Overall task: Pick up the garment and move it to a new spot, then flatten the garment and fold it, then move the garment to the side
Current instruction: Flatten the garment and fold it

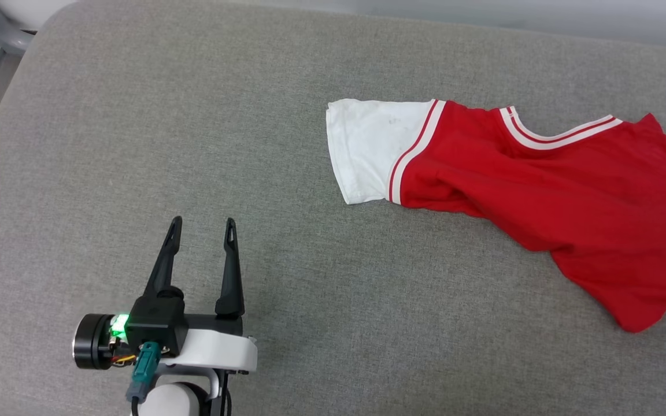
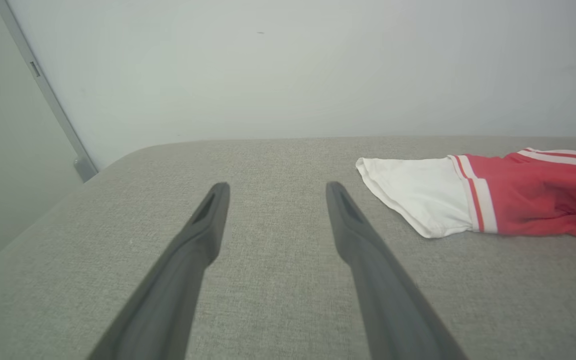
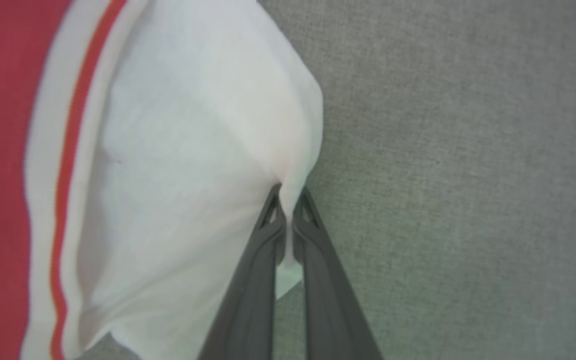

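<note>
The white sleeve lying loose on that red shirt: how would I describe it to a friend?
On the grey padded surface lies a red garment, right of the open left gripper. The sleeve is the white flap at the garment's end nearest that gripper, past red-and-white stripes. The other white sleeve is pinched by the right gripper; this one lies flat, untouched.

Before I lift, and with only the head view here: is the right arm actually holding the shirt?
Observer: Yes, the right gripper is shut on the shirt, pinching the edge of a white sleeve.
Operator: Deep bite or just the edge?
Observer: Shallow: a thin fold near the tips of the fingers, with a small corner of cloth poking out lower between them.
Operator: What lies ahead of the left gripper?
Observer: Bare grey surface, then a pale wall behind its far edge.
</note>
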Available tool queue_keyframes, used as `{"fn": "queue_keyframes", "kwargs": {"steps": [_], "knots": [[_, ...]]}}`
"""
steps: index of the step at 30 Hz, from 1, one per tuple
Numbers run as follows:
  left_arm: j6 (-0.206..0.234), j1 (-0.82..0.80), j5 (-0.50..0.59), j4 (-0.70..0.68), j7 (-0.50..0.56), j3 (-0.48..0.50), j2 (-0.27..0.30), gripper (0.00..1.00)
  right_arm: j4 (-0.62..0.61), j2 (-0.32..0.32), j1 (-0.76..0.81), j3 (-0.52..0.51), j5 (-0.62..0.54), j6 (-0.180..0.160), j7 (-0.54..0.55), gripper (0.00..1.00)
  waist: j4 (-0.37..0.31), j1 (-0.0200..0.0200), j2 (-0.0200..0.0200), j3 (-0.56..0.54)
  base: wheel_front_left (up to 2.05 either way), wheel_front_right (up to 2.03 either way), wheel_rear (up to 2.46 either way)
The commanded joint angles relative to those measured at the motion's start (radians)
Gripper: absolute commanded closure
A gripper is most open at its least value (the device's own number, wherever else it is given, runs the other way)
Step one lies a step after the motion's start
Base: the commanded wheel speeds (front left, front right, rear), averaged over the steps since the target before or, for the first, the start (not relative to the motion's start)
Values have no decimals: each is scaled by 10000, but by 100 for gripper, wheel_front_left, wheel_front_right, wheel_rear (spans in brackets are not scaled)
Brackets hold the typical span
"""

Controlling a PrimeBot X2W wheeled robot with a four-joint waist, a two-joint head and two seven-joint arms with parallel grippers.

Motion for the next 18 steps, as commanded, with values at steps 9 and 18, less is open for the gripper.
{"fn": "queue_keyframes", "kwargs": {"steps": [9,18], "knots": [[-69,316,114,83,-23,363,59,0,179,866,-66,-1000,-1368,-14,-3413,0,-308,0,0,-744,0,0,0],[-669,-384,-24,295,-23,754,469,0,-1275,2469,866,-2841,-3048,-14,-5733,0,-895,0,0,-1167,0,0,0]]}}
